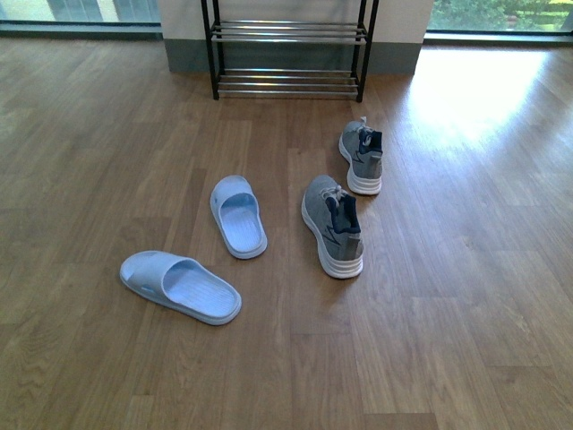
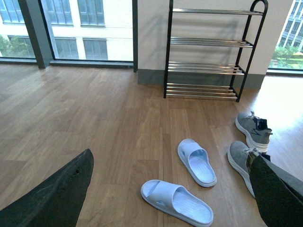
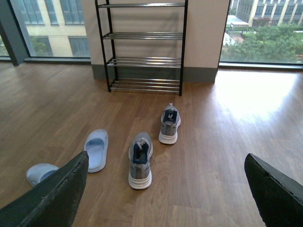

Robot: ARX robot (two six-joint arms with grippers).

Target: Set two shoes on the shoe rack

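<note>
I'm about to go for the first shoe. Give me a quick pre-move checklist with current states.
1. Left pincer open and holding nothing: ok.
2. Right pincer open and holding nothing: ok.
3. Shoe rack has room for shoes: ok, there are no shoes on any tier in view.
4. Both grey sneakers and both blue slides sole-down, none touching another: ok.
5. Floor between the shoes and the rack unobstructed: ok.
6. Shoes within arm's reach: cannot tell, as neither arm shows in the front view.
</note>
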